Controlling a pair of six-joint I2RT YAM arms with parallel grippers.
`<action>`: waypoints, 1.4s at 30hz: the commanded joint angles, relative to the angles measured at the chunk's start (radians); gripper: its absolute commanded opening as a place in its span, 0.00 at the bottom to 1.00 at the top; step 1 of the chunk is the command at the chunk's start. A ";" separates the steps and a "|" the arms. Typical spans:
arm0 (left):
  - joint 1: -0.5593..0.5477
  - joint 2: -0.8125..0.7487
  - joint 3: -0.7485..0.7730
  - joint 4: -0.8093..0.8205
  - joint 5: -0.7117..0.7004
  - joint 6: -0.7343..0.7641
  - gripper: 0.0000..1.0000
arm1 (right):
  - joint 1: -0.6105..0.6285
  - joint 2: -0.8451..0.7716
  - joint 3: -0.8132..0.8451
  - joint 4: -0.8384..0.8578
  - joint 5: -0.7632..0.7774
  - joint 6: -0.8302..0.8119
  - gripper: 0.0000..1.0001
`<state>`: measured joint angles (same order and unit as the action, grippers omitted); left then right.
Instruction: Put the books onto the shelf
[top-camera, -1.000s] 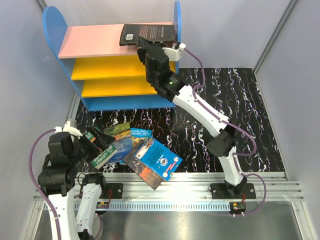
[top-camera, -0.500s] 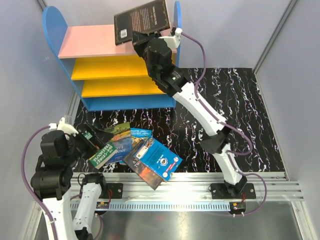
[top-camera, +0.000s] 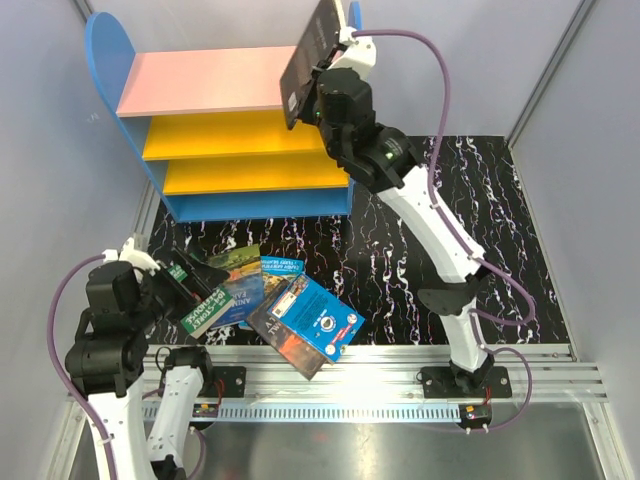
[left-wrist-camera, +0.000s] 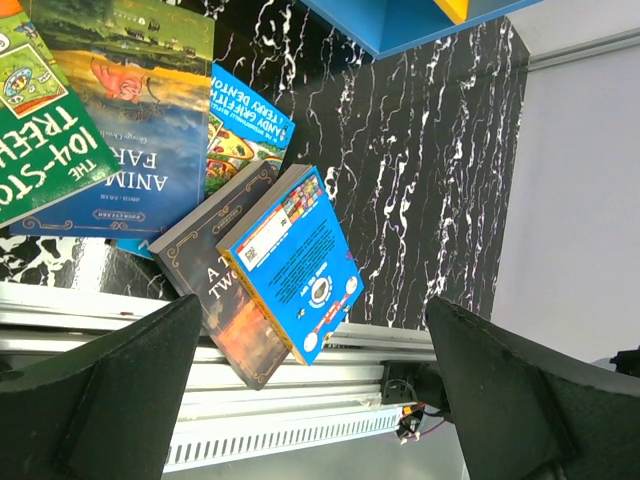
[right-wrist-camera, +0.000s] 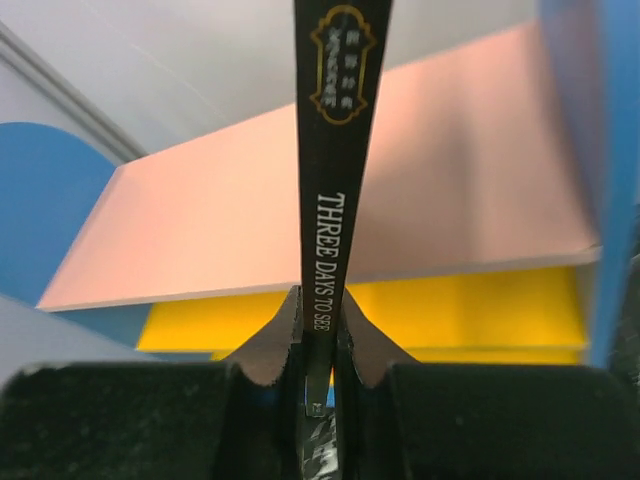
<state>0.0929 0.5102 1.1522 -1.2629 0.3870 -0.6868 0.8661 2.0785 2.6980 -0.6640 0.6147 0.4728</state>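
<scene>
Placing a book on the shelf is the step in hand, as I judge it. In the top external view your right jaws are clamped on a dark book (top-camera: 308, 55), held on edge above the right end of the pink top board (top-camera: 200, 82) of the shelf (top-camera: 103, 60) and apart from it. No book shows on any board. The other books (top-camera: 268, 300) lie fanned and overlapping on the desk (top-camera: 480, 200), with the left arm just beside them.

In the left wrist view your left jaws stand wide with nothing between them. Below them a blue book (left-wrist-camera: 295, 262) overlaps a dark brown one (left-wrist-camera: 225, 310), and a green one (left-wrist-camera: 40, 150) lies at the left edge.

In the right wrist view the dark book's spine runs upright between the fingers (right-wrist-camera: 270, 345), pinched near its lower end. The pink board lies behind it and a yellow board (right-wrist-camera: 480, 310) shows below.

Next, I would say, you need to bring the book down until its edge rests on a board, close to the blue side panel (right-wrist-camera: 600, 150) so it can lean. Open the right jaws only then: a thin paperback held at one end may sag or tip.
</scene>
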 joint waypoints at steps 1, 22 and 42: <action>-0.001 -0.019 -0.016 0.026 0.039 -0.011 0.98 | -0.001 -0.047 0.112 0.026 0.114 -0.279 0.00; -0.001 -0.075 -0.016 -0.046 -0.023 -0.006 0.97 | -0.185 0.040 0.091 0.210 0.068 -0.424 0.00; -0.002 -0.101 -0.129 0.040 -0.011 -0.071 0.97 | -0.358 -0.049 0.080 -0.095 -0.434 -0.132 0.28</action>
<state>0.0929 0.4084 1.0241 -1.2789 0.3588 -0.7521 0.5354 2.0792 2.7728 -0.7490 0.1516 0.3302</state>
